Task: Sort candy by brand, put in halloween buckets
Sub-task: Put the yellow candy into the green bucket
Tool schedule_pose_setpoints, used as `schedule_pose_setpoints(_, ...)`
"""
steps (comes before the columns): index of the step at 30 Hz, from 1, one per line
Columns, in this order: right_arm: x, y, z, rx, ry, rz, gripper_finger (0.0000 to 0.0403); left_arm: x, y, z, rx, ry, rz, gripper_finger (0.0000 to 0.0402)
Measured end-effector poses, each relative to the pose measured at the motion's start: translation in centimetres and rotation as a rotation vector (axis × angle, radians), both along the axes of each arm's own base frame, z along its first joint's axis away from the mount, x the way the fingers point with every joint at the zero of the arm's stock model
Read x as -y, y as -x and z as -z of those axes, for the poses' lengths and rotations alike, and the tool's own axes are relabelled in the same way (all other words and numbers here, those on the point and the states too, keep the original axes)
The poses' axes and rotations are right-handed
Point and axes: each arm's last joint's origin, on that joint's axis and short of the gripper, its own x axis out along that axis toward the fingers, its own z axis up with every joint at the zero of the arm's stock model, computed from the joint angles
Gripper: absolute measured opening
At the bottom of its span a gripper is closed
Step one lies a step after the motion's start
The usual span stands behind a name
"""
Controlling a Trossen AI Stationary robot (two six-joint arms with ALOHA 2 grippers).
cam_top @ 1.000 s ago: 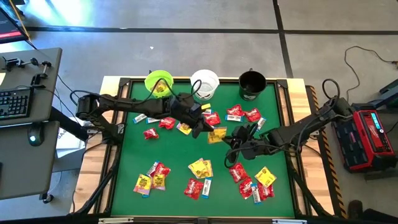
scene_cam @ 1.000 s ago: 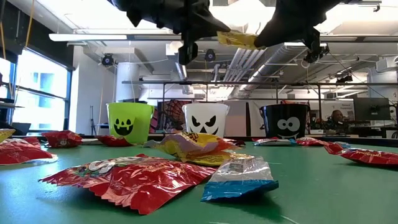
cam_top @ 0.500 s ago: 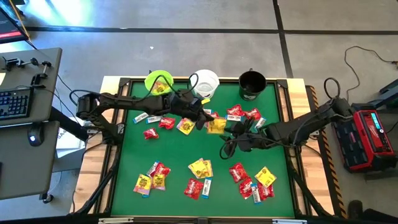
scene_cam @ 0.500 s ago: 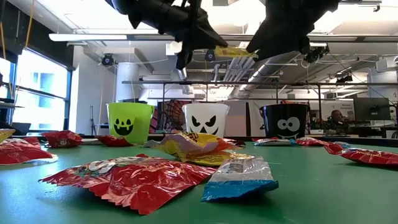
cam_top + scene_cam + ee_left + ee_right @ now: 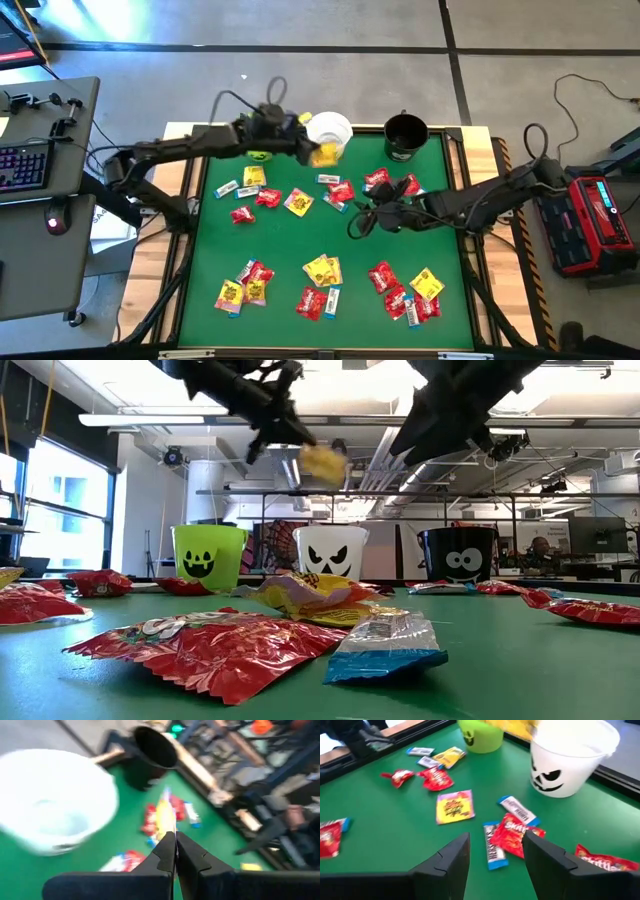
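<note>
My left gripper [image 5: 308, 150] is up in the air at the far side of the table, shut on a yellow candy packet [image 5: 325, 154] just by the near-left rim of the white bucket [image 5: 332, 127]. The lime green bucket [image 5: 210, 558] stands left of the white one and lies mostly under my left arm in the high view. The black bucket [image 5: 405, 135] stands to the right. My right gripper [image 5: 495, 855] hangs open over the mat right of centre, above red packets and blue-and-white bars [image 5: 496, 851], holding nothing. My left gripper pinches the yellow packet by one end [image 5: 167, 826] between its two shut fingers. The fingers come from the table's left, slanting down. The packet [image 5: 322, 461] sticks out beyond the fingertips toward the white bucket, lifted clear of the table.
Candy lies scattered over the green mat [image 5: 290, 240]: red and yellow packets at the left [image 5: 268, 197], a near cluster [image 5: 321, 270], more at the near right [image 5: 405, 295]. A desk with a keyboard [image 5: 25, 165] stands left of the table.
Both grippers held the yellow packet at mid-table. My right gripper has let go of it. My left gripper has carried it up and toward the far edge, to the near-left rim of the white bucket, its arm swinging over the green bucket.
</note>
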Motion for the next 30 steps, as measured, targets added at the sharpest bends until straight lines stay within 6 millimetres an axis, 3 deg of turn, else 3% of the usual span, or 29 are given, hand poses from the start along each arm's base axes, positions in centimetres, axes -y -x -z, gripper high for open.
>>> schedule_pose_setpoints(8, 0.4, -0.1, 0.0, 0.012, -0.017, 0.028, 0.0170, -2.5, 6.5, -0.9, -0.313, -0.143, -0.223, 0.0000)
schedule_pose_setpoints(13, 0.4, -0.1, 0.1, 0.006, -0.029, 0.015, 0.0170, -3.3, 9.0, -0.9, -0.516, -0.238, -0.336, 0.0000)
schedule_pose_setpoints(30, 0.5, 0.0, 0.1, 0.021, -0.063, 0.041, 0.0170, -7.9, 9.2, 3.7, -0.773, -0.199, -0.282, 0.0000)
